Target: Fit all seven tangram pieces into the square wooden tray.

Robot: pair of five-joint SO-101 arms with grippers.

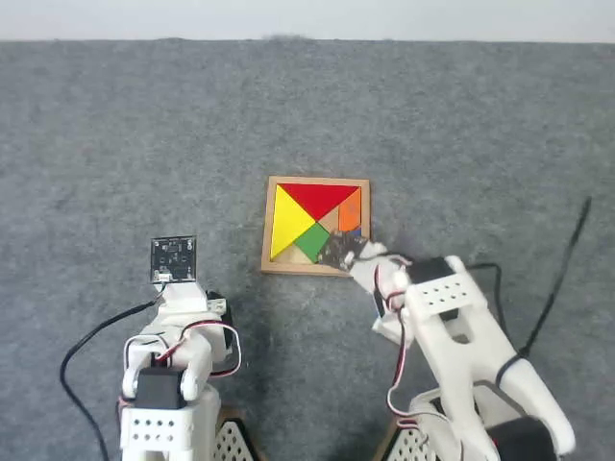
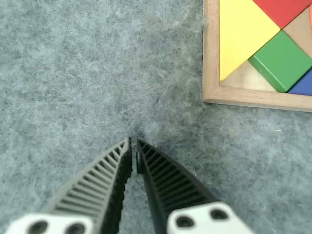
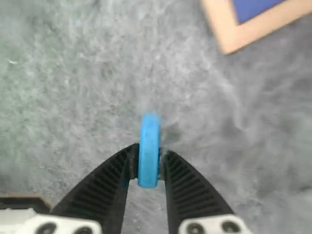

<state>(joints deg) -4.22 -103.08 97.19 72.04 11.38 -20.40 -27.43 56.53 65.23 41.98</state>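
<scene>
We hold a light blue piece just off the tray's corner.
Open grey counter runs all round the tray, whose rim encloses a yellow triangle, red triangle and green square. Our right hand grasps the light blue piece near the tray; our left hand, clenched, hangs apart from it.

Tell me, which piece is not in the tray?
The light blue piece, pinched between the fingers of the right gripper. Yellow, red and green ones lie inside the tray.
</scene>
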